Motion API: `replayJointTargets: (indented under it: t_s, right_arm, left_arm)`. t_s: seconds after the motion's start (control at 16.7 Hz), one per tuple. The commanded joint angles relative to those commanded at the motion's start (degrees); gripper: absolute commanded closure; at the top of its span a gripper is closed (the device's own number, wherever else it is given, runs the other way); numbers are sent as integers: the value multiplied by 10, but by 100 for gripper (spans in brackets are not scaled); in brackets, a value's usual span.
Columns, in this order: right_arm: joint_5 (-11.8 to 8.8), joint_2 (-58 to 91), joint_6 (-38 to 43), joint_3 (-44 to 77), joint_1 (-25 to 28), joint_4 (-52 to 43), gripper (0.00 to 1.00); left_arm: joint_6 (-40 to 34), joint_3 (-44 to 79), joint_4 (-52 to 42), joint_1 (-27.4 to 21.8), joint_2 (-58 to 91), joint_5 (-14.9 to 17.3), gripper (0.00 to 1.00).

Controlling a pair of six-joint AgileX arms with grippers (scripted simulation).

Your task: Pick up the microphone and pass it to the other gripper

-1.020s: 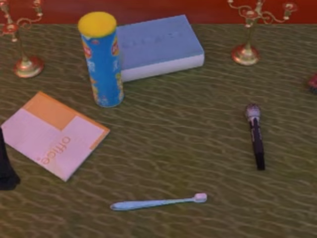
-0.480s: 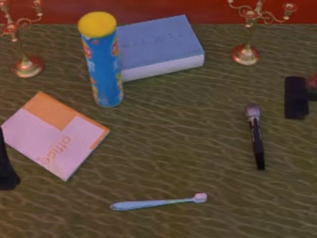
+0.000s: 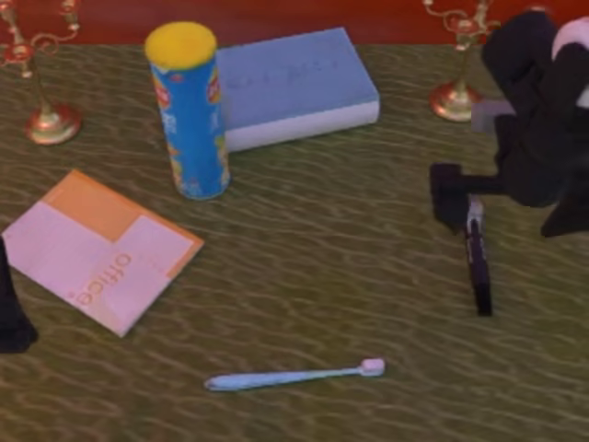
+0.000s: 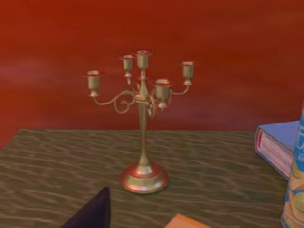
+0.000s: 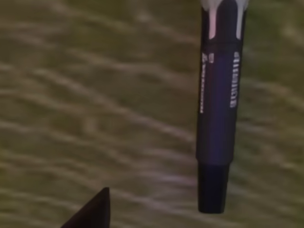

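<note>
Top view first — where does the mic stand?

**Inspector:** The mic (image 3: 478, 267) lies flat on the counter (image 3: 331, 276) at its right side, head toward the far edge, handle toward the near edge. Not lifted.

**Clerk:** And the right claw?

**Inspector:** The right claw (image 3: 463, 204) hangs over the head end of the mic. One dark finger shows just left of the head; the other shows to the right of the mic. The fingers are spread; I cannot tell whether they touch the mic. In the right wrist view the handle (image 5: 217, 109) lies bare on the counter, one fingertip well apart from it.

**Clerk:** The left claw?

**Inspector:** Parked at the counter's left edge (image 3: 11, 313), beside the booklet (image 3: 97, 249). Its wrist view faces a candlestick (image 4: 142, 118). Finger state: cannot tell.

**Clerk:** Progress?

**Inspector:** Early, in my judgement. The approach is in hand; no grasp is shown. Left to do: close on the mic, lift it, carry it toward the middle, hand over to the left claw, release.

**Clerk:** Other items?

**Inspector:** Toothbrush (image 3: 294, 376), chip can (image 3: 190, 110), blue box (image 3: 299, 83); all well apart from the mic.
</note>
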Motion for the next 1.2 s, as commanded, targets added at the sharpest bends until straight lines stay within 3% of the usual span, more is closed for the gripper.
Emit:
replayJointTargets:
  t_s: [0.6, 1.02, 1.2]
  right_arm:
    - [3, 42, 7, 18, 5, -14, 0]
    - [3, 134, 6, -45, 4, 147, 0]
    - [4, 150, 7, -56, 4, 170, 0]
  left_arm:
    - [0, 0, 0, 0, 0, 0, 0]
    - [0, 0, 0, 0, 0, 0, 0]
    - [0, 0, 0, 0, 0, 0, 0]
